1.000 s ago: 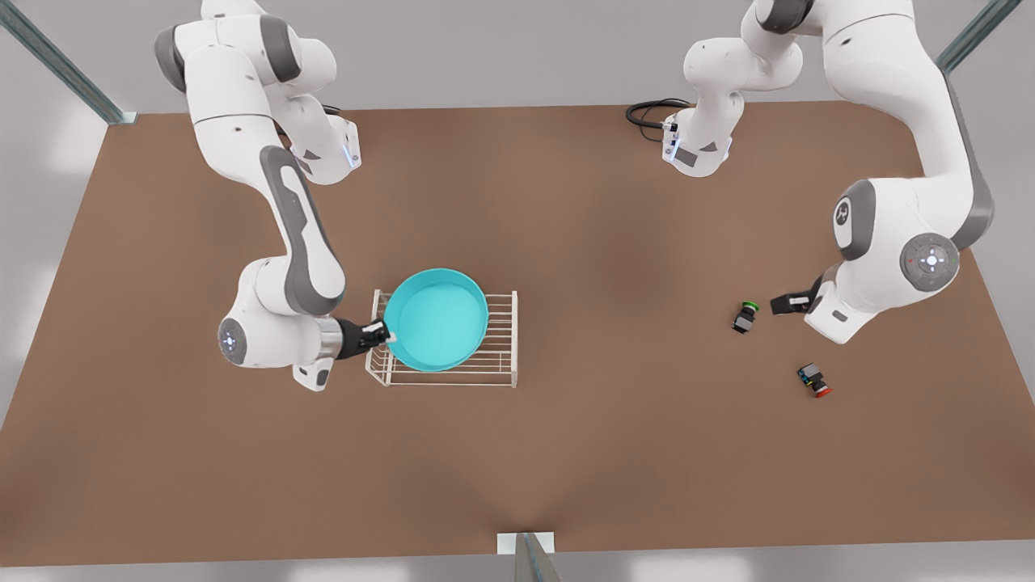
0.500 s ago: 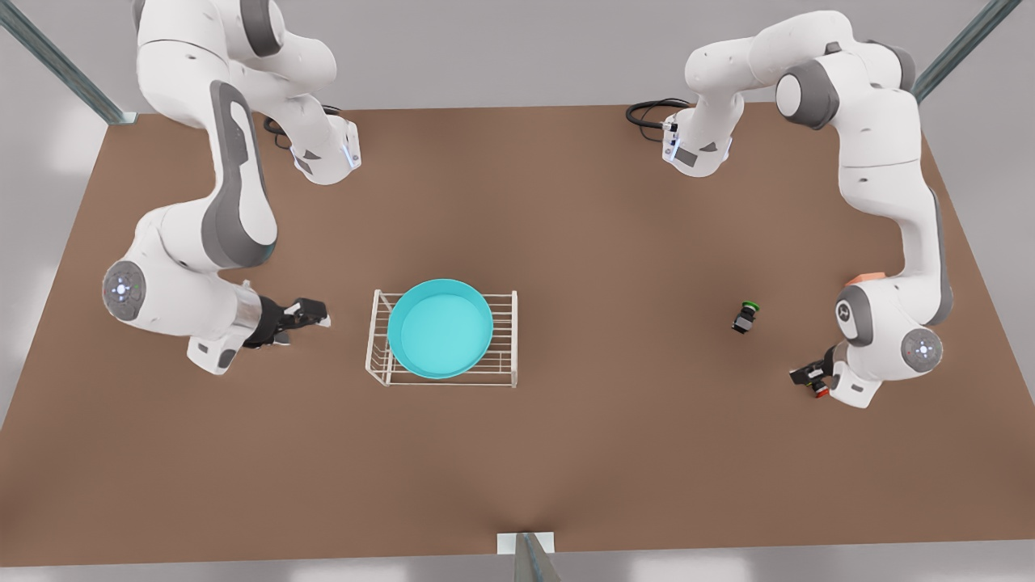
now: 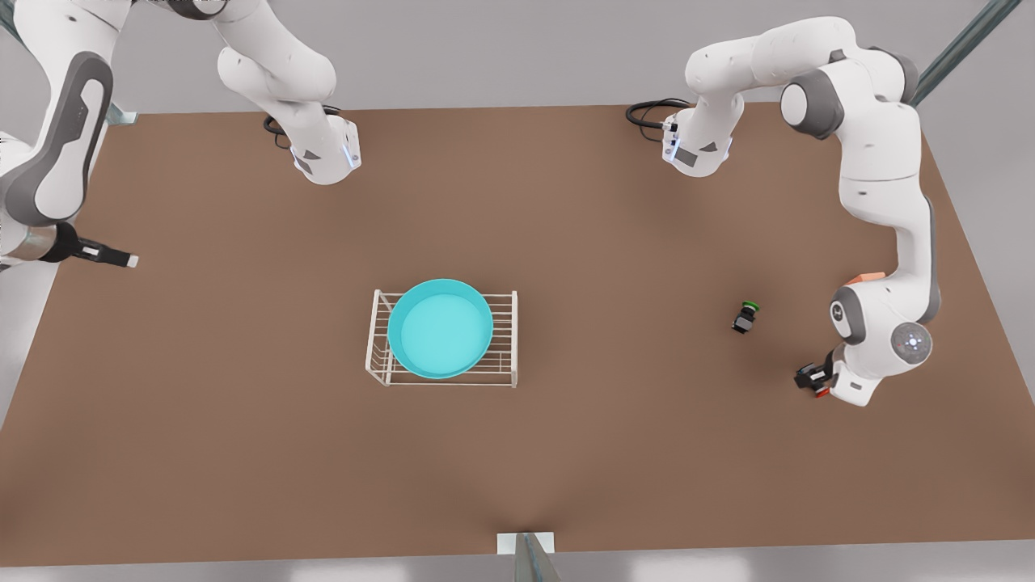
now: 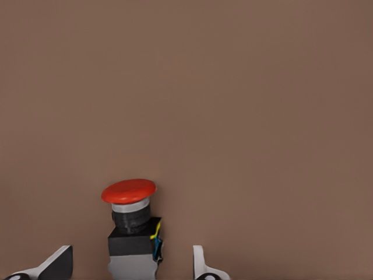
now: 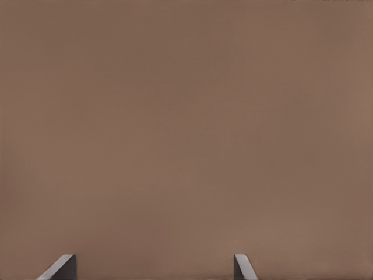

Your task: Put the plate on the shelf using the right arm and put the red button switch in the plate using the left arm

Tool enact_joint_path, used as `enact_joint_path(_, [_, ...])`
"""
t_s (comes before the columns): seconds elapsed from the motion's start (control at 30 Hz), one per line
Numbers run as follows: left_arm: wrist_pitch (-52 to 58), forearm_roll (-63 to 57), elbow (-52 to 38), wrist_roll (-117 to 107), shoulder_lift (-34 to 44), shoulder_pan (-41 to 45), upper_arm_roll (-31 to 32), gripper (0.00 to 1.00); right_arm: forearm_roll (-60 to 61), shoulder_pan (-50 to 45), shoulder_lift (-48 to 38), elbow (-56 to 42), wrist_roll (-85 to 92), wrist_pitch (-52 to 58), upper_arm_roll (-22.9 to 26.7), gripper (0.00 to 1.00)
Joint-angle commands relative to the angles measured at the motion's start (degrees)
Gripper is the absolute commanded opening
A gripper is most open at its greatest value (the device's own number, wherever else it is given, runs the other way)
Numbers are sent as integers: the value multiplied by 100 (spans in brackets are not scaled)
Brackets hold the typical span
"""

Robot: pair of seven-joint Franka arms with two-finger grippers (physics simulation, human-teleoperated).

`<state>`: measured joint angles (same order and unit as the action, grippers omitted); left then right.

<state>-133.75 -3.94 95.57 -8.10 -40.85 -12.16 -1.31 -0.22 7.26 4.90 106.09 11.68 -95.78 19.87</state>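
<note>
The turquoise plate (image 3: 440, 328) lies flat on top of the white wire shelf (image 3: 505, 339) in the middle of the table. At the front view's right, my left gripper (image 3: 811, 380) is down at the red button switch (image 3: 821, 393). The left wrist view shows the red button switch (image 4: 133, 224) between my open left gripper's (image 4: 129, 265) fingers, with a gap on each side. My right gripper (image 3: 121, 260) hangs open at the front view's far left edge, well away from the shelf. Its fingertips (image 5: 61, 265) stand wide apart over bare table.
A similar switch with a green cap (image 3: 745, 316) lies on the brown table (image 3: 614, 453), a short way from the left gripper toward the shelf. A black cable (image 3: 647, 113) coils by the arm base at the back.
My right arm has swung farther away from the shelf, out to the front view's left edge. The left gripper has stayed at the red button switch. The plate has not moved.
</note>
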Motion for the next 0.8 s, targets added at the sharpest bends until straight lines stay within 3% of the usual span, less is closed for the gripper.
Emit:
enact_joint_path(0.0, [-354, -19, 32, 230, -45, -14, -1, 100, 40, -2071, 283, -115, -210, -142, -44, 100])
enact_joint_path(0.07, [-406, -19, 23, 239, -72, -32, -1, 100, 189, -2062, 838, -607, -219, -90, -176, 100])
enact_joint_path(0.2, [-477, -19, 23, 248, -133, -40, -1, 100, 163, -1772, 811, -826, -166, 94, -88, 100])
enact_joint_path(0.23, [-477, -19, 23, 239, -142, -40, -1, 100, 207, -1351, 785, -1337, 254, 895, 17, 100])
enact_joint_path(0.33, [-477, -19, 23, 239, -142, -40, -1, 100, 400, -1385, 1162, -1310, 229, 464, -62, 100])
enact_joint_path(0.43, [-477, -19, 23, 239, -142, -40, -1, 100, 409, -1631, 1145, -617, 19, -300, -106, 100])
enact_joint_path(0.47, [-477, -19, 23, 239, -142, -40, -1, 94, 409, -1658, 882, -178, -26, -643, -106, 100])
enact_joint_path(0.53, [-485, -10, 23, 221, -142, -40, -1, 67, 400, -1658, 829, -89, -26, -705, -106, 100])
enact_joint_path(0.63, [-477, -19, 23, 221, -142, -40, -1, 44, 400, -1649, 846, -97, -26, -696, -106, 100])
enact_joint_path(0.77, [-424, -19, 6, 230, -107, -23, -1, 42, 400, -1649, 864, -106, -17, -696, -106, 100])
